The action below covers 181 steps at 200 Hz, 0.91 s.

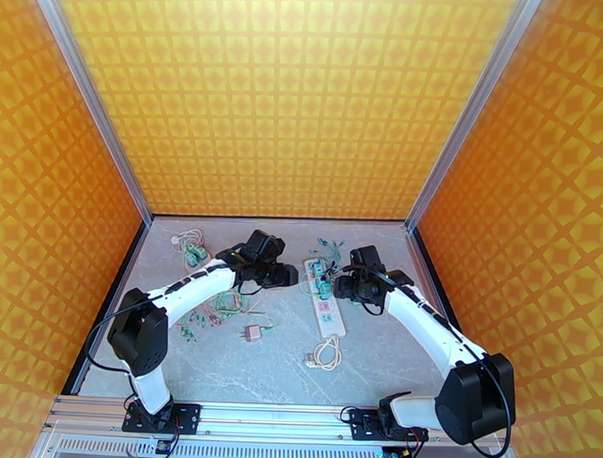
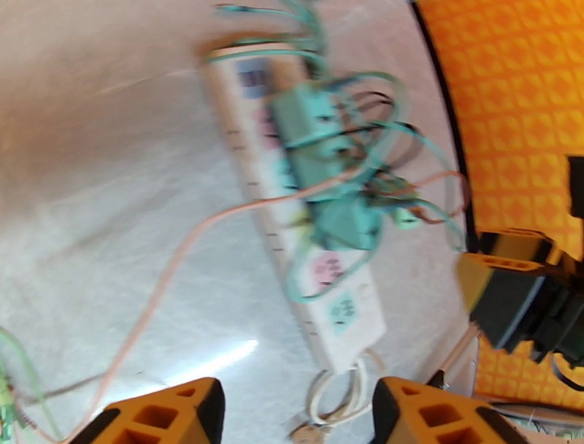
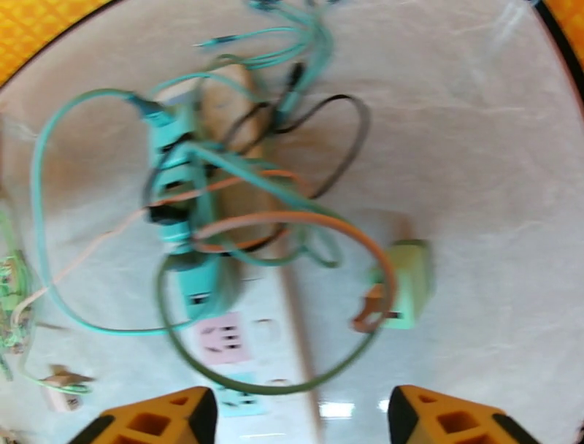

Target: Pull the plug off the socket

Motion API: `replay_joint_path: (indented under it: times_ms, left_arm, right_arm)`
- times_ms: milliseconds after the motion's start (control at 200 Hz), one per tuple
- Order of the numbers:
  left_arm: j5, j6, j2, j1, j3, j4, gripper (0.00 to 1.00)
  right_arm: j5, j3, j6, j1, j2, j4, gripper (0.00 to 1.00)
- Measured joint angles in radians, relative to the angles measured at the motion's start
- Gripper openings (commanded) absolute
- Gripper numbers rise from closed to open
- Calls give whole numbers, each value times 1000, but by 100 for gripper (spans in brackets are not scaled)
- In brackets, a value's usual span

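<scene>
The socket [image 1: 330, 312] is a long white power strip lying lengthwise mid-table, with pink and green marks at its near end. Teal plugs [image 1: 322, 279] sit in its far outlets under a tangle of teal, orange and dark cables. My left gripper [image 1: 294, 275] hovers just left of those plugs and my right gripper [image 1: 339, 288] just right of them. In the left wrist view the socket [image 2: 343, 315] and the plugs [image 2: 315, 139] lie ahead of the open left gripper [image 2: 292, 416]. The right gripper [image 3: 299, 423] is open above the socket [image 3: 296, 328], nothing between its fingers [image 3: 157, 422].
A light green plug [image 3: 409, 285] on an orange cable lies loose on the table right of the strip. The strip's white cord [image 1: 325, 353] is coiled near its front end. A small loose plug [image 1: 253, 332] and a heap of cables [image 1: 220, 306] lie to the left.
</scene>
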Motion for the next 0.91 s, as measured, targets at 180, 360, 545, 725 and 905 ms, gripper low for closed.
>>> replay_joint_path:
  times_ms: [180,360,545,725,905]
  left_arm:
    - [35,-9,96,-46,21,23,59]
    - [44,-11,183,-56,87,21,56]
    - [47,-11,228,-56,166,24,44]
    - [58,-11,231,-56,198,51,36]
    - [95,-19,230,-56,198,100,29]
  right_arm:
    - [-72,-64,43,0,-5,73,58]
    - [-93,-68,55,0,-6,105,57]
    - [-99,-68,55,0,-6,122,54]
    - [-111,-70,55,0,-6,141,54]
    - [-126,-79,55,0,-5,158,53]
